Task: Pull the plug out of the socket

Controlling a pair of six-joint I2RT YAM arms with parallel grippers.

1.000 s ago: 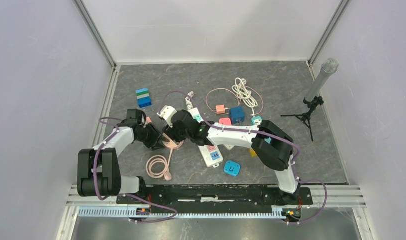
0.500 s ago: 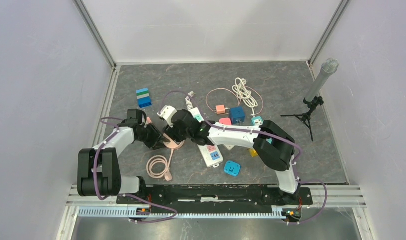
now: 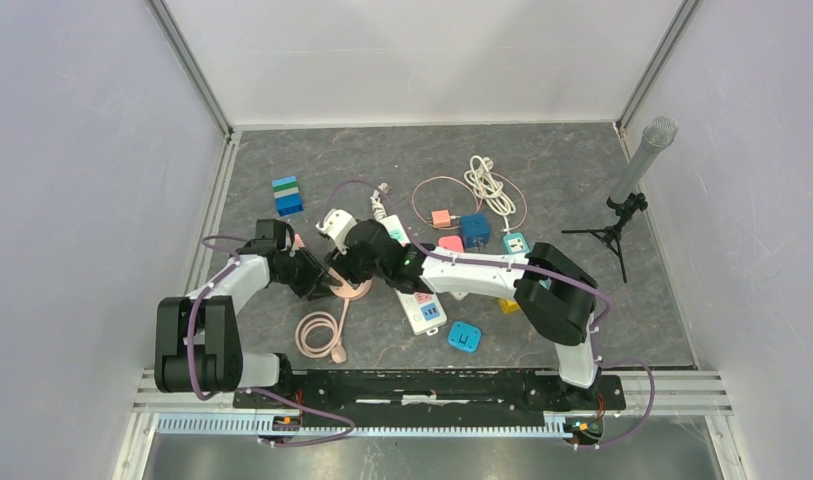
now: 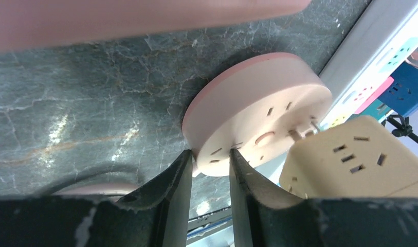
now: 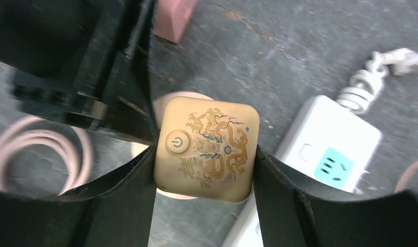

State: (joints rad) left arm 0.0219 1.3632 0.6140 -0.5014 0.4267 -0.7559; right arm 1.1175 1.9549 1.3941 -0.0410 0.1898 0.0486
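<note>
A round pink socket (image 4: 258, 103) lies on the grey floor, left of centre in the top view (image 3: 352, 290). A beige cube plug (image 5: 206, 149) printed with a gold dragon sits in its face. In the left wrist view the plug (image 4: 350, 159) stands tilted, with a metal prong showing between it and the socket. My right gripper (image 5: 204, 154) is shut on the plug's two sides. My left gripper (image 4: 209, 154) pinches the socket's near rim between its narrow jaws. In the top view the two grippers (image 3: 327, 278) (image 3: 357, 265) meet over the socket and hide the plug.
A white power strip (image 3: 419, 300) lies just right of the socket. A coiled pink cable (image 3: 320, 332) lies in front. Blue and pink adapters (image 3: 474, 230), a white cord (image 3: 490, 185), stacked blocks (image 3: 287, 196) and a microphone stand (image 3: 632, 180) sit farther off.
The left gripper's jaws have narrowed onto the socket's rim. The right arm's elbow has drifted slightly right; its grip on the plug is unchanged.
</note>
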